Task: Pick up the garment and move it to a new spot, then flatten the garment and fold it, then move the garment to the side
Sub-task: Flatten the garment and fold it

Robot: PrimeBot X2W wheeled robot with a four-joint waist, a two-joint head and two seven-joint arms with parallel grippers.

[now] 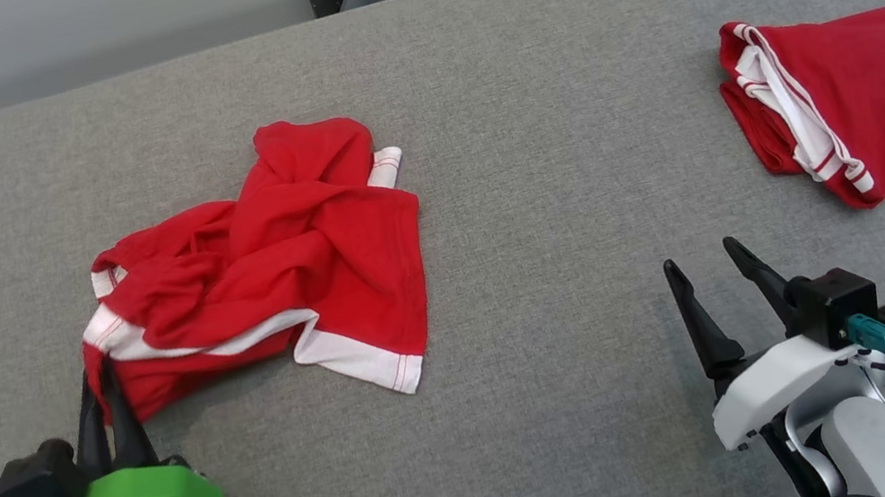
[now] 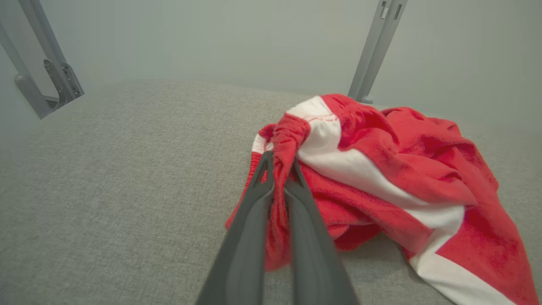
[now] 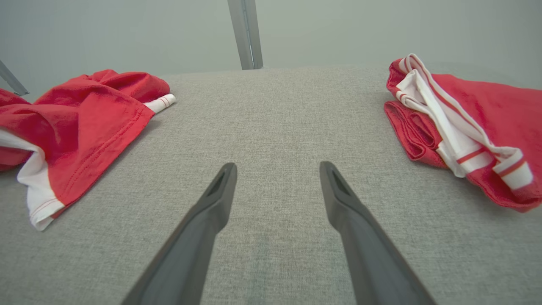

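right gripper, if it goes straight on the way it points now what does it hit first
Neither garment, it seems: the open right gripper points along bare grey cushion between the crumpled garment and the folded garment. If it slopes down, the cushion comes first; depth is unclear.

We see a crumpled red cloth garment with white hem bands bearing thin red stripes, a folded red-and-white garment at far right, and a heathered grey fabric surface.
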